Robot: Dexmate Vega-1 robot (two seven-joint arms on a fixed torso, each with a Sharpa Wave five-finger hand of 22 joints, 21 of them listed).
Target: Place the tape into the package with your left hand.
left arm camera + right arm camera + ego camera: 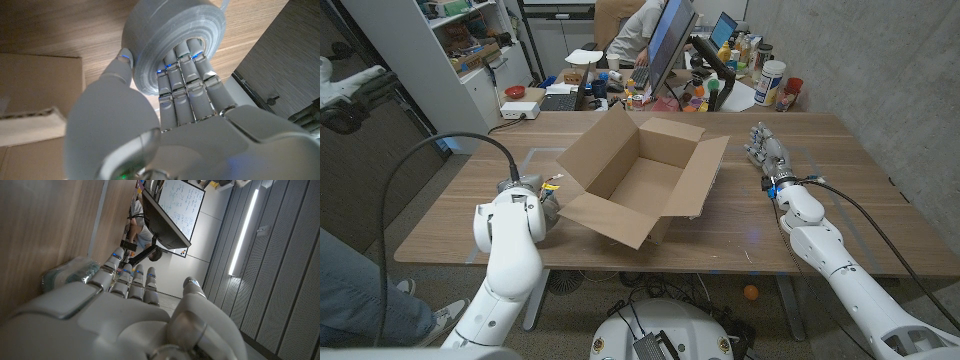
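A: Where is the tape now?

B: The grey tape [172,37] is in the left hand [185,120]. In the left wrist view the fingers [182,65] reach into the hole of the roll and the thumb presses on its outer side, so the roll is held. The roll is not in the box.

A: And where is this hand, compared with the box?

B: In the head view the left hand [542,195] is just beside the left flap of the cardboard box [642,175], near the front edge of the tabletop [820,230]. The tape itself is hard to see in that view, because the arm covers it.

A: How is the box?

B: It stands open in the middle of the tabletop, with all flaps folded outward. I see nothing inside it.

A: What about the right hand?

B: The right hand [768,152] is above the tabletop, well apart from the box on its right side. Its fingers [131,280] lie close together and almost straight, and they hold nothing.
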